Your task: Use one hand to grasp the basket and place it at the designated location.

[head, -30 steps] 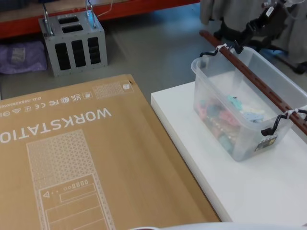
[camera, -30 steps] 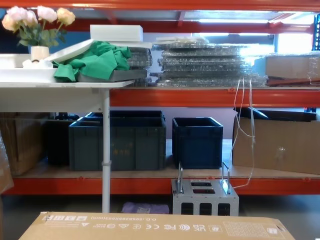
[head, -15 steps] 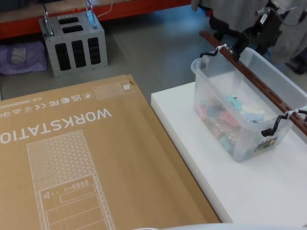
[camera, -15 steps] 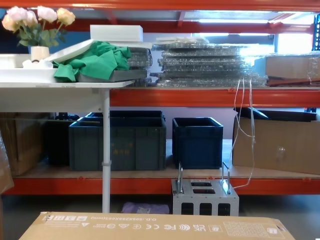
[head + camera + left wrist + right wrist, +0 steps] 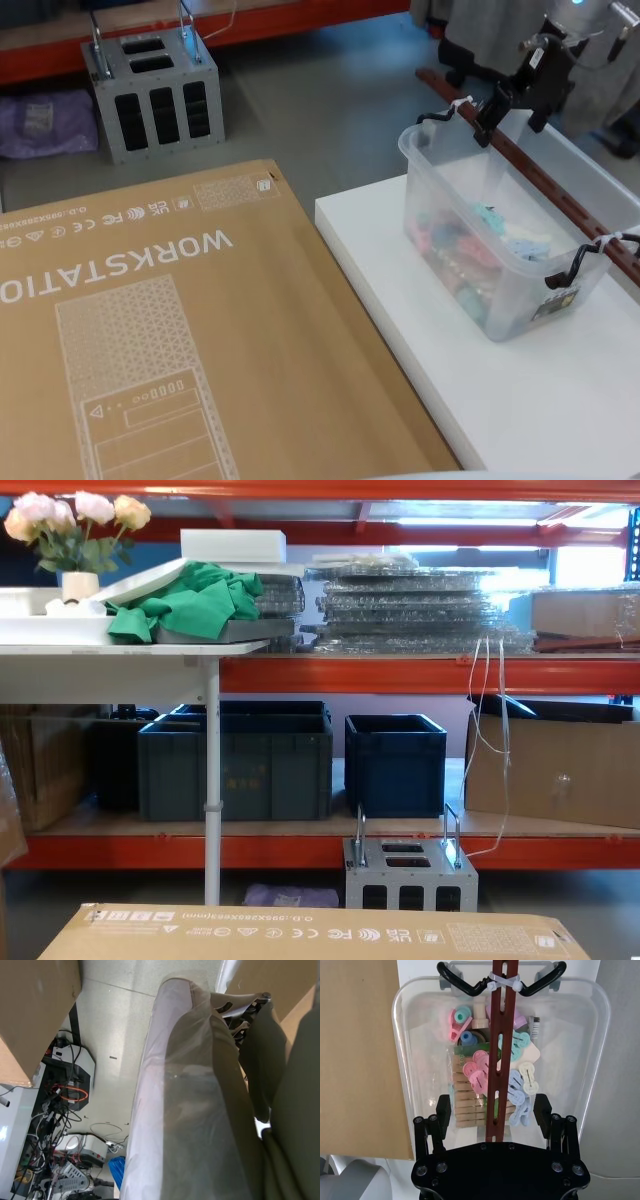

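Widely parted, right gripper [image 5: 492,1105] jaws straddle the basket [image 5: 432,200] handle [image 5: 545,180]; cardboard box [image 5: 150,330] alongside.

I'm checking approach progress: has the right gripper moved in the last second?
Yes. Head view: the right gripper has come lower and nearer, from the basket's far rim inward over its handle, jaws open astride it.

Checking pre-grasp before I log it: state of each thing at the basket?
basket: upright on the white table, lidless.
bar handle: lying across the top, zip-tied, ungripped.
clothes pegs: piled inside the basket.
right gripper: open, fingers either side of the bar handle, not touching it.
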